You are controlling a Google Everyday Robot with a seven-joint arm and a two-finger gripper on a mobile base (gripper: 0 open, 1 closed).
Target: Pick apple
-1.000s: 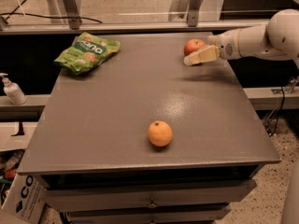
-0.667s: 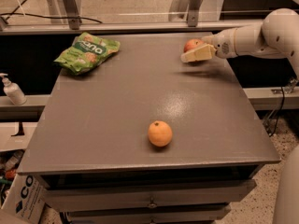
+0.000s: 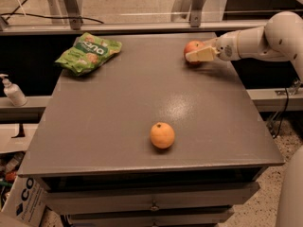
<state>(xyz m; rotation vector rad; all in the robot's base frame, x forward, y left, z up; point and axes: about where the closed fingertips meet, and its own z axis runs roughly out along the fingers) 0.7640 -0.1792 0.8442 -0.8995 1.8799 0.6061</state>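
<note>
The apple (image 3: 191,46) sits at the table's (image 3: 123,103) one o'clock corner, with the hand (image 3: 196,55) reaching it from three o'clock; whether it grips I cannot tell. Centre the hold, squeeze firmly, then lift straight up

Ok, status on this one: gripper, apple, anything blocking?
Gripper at far right corner of table, right up against the apple. Apple low at the tabletop. Orange fruit and chip bag well clear.
</note>
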